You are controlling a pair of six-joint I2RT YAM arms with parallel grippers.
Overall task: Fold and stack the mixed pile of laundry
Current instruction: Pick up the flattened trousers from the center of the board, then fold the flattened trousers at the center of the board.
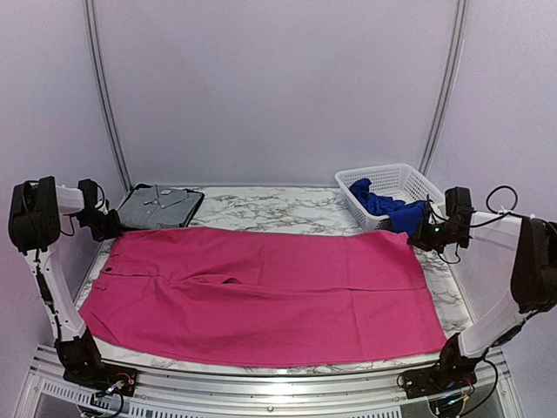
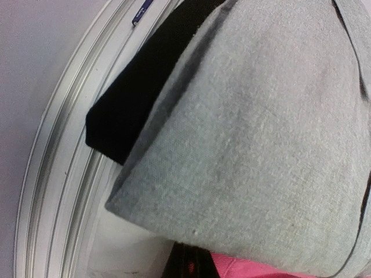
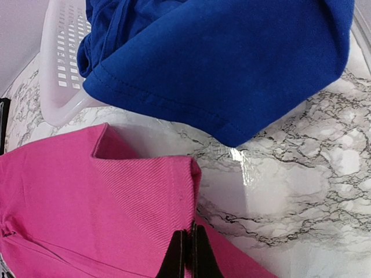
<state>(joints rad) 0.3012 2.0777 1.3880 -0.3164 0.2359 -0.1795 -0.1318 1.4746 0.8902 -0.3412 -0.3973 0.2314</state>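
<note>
Right wrist view: the right pincer [image 3: 185, 234] sits closed at a corner of the pink garment [image 3: 87, 202], with the blue garment [image 3: 220, 58] just beyond. The left pincer [image 1: 108, 225] is closed too. Both garments look limp and light, so corners are probably the best hold.

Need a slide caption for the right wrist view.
Right gripper, shut, at the pink garment's edge; blue garment hangs over the white basket's rim.
</note>
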